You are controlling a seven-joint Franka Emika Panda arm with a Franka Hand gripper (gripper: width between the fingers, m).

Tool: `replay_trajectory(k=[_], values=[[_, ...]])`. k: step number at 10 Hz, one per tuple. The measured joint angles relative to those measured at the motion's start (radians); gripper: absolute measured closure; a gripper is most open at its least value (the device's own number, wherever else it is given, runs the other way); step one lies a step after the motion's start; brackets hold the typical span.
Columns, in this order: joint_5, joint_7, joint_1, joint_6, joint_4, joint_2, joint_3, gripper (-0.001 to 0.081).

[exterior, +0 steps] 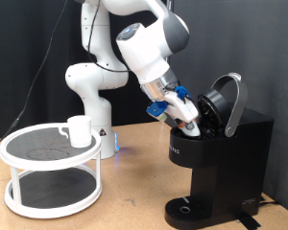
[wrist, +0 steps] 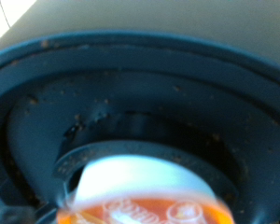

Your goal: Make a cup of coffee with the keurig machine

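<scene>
Dark curtain hangs behind a wooden table (exterior: 134, 187), on which the keurig machine (exterior: 216, 168) stands with its rounded lid (exterior: 228, 101) tipped up and open. Beside the machine, toward the exterior view's left, a white two-tier round rack (exterior: 50, 172) carries the cup (exterior: 79, 130) on its upper shelf, well apart from the brewer. The white arm reaches down so that the gripper (exterior: 192, 123) sits at the machine's open top. Close up, a pod (wrist: 145, 196) with an orange printed band shows against the black brew chamber (wrist: 131, 103). Whether the fingers are apart or together cannot be told.
</scene>
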Motion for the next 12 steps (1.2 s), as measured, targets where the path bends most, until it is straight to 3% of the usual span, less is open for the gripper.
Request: replay_trajectory(k=[1,2,3,7,12], values=[[0.004,-0.002,0.0,0.0,0.0,0.005,0.0,0.0213],[0.012,-0.01,0.0,-0.004,0.0,0.007,0.0,0.0213],[0.026,-0.026,-0.001,-0.017,0.002,0.006,-0.002,0.0102],[0.075,-0.099,-0.017,-0.18,0.015,-0.067,-0.05,0.0072],[0.143,-0.094,-0.021,-0.215,0.025,-0.096,-0.081,0.0072]])
